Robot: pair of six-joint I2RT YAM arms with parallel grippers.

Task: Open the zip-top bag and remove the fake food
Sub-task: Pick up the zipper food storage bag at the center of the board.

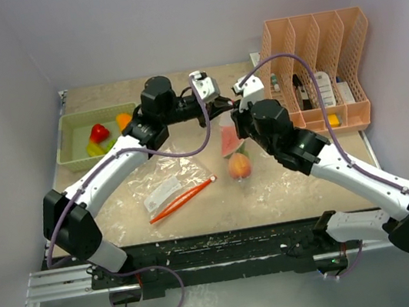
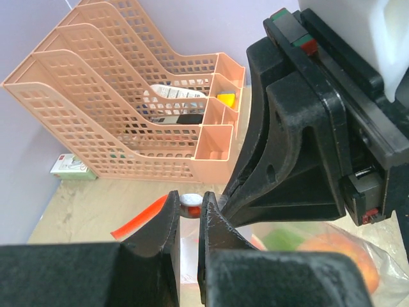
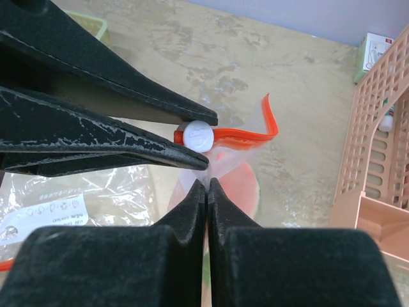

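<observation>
Left hand (image 2: 190, 208) on slider (image 3: 197, 135), food (image 2: 335, 251) in bag (image 2: 383, 265)

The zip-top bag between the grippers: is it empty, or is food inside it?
Not empty. Through the clear film of the zip-top bag the left wrist view shows orange and green fake food inside.
</observation>
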